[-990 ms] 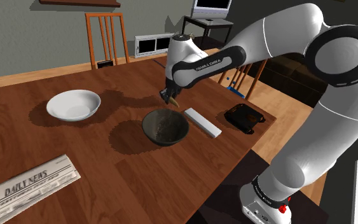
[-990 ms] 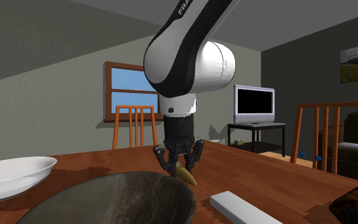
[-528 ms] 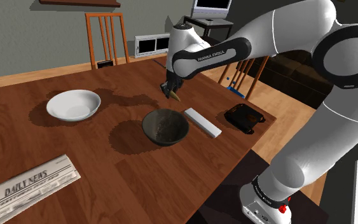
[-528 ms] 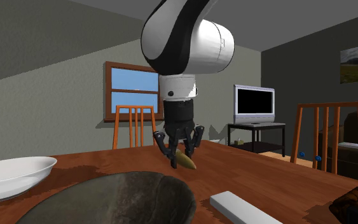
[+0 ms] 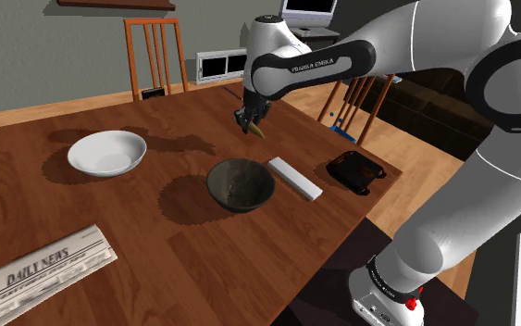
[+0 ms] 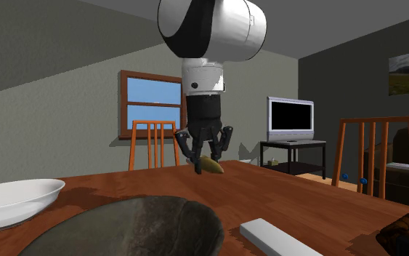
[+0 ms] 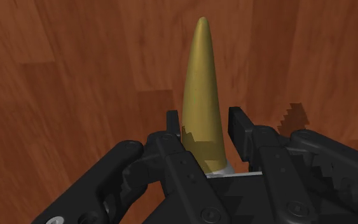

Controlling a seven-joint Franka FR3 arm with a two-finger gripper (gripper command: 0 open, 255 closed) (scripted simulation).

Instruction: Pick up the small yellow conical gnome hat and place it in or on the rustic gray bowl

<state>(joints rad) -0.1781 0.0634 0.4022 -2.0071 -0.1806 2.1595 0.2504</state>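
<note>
The gripper (image 7: 206, 127) is clamped on the broad end of the dull-yellow cone hat (image 7: 203, 83). The hat hangs clear above the tabletop (image 5: 156, 250), tip pointing away from the hand, at about twelve o'clock from the dark gray bowl (image 5: 240, 199) in the shoulder view. It looks small, light and rigid, and its smooth taper could slide out of the grip, so a hold by the wide base, where the sides run nearly parallel, seems safest.
</note>
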